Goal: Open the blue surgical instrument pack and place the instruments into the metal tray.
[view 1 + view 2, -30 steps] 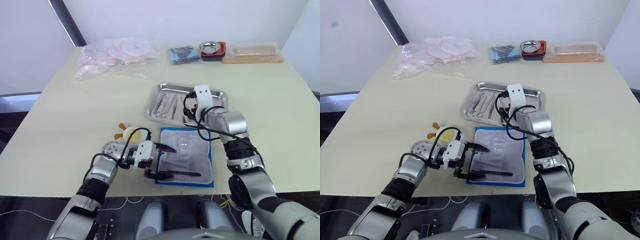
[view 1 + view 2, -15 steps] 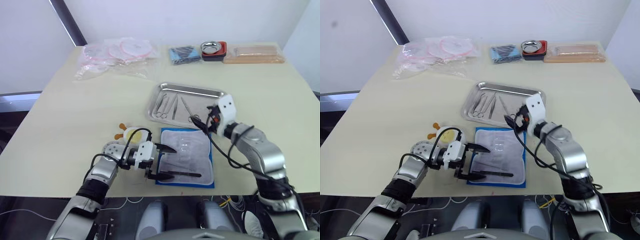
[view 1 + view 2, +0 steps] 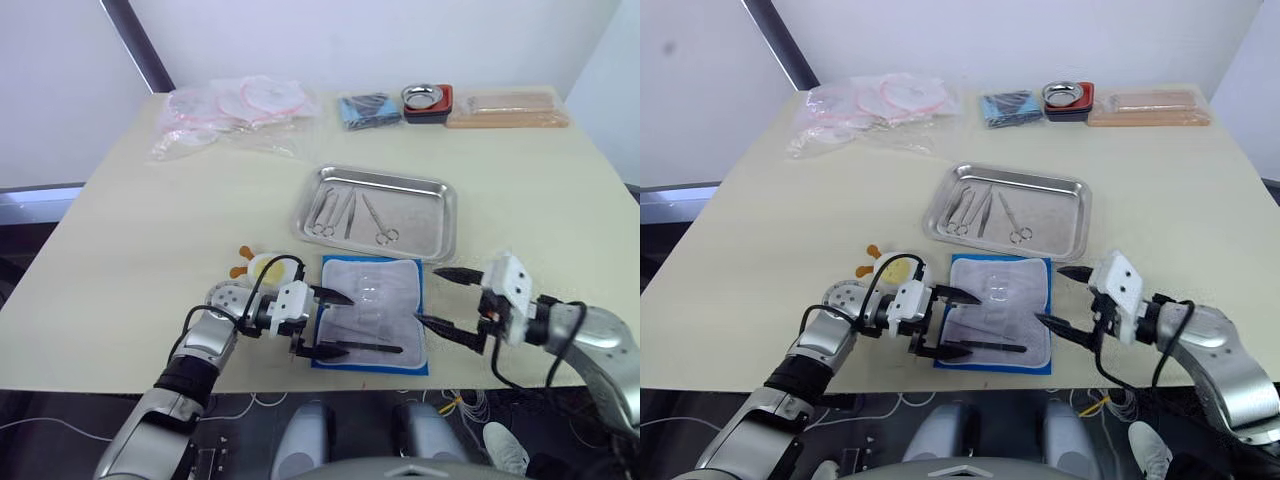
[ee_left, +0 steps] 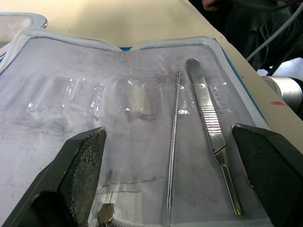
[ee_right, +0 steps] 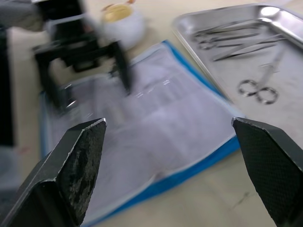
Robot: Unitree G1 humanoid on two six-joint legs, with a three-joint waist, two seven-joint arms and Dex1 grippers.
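The blue surgical instrument pack (image 3: 372,313) lies unfolded near the table's front edge, pale lining up. Two instruments rest on the lining: a thin probe (image 4: 173,137) and a flat handle (image 4: 211,135). My left gripper (image 3: 327,323) is open over the pack's left edge, one finger on each side of that strip. My right gripper (image 3: 443,298) is open just right of the pack, holding nothing. The metal tray (image 3: 432,206) behind the pack holds four instruments (image 3: 348,213), including ring-handled scissors (image 3: 378,220).
A yellow and white round object (image 3: 265,269) sits left of the pack. At the back are clear plastic bags (image 3: 232,110), a dark blue bundle (image 3: 364,106), a small metal bowl in a red holder (image 3: 427,99) and a long tan box (image 3: 506,108).
My right gripper drew back from over the tray to the front right of the pack, leaving a pair of scissors in the tray. The left gripper stayed put.
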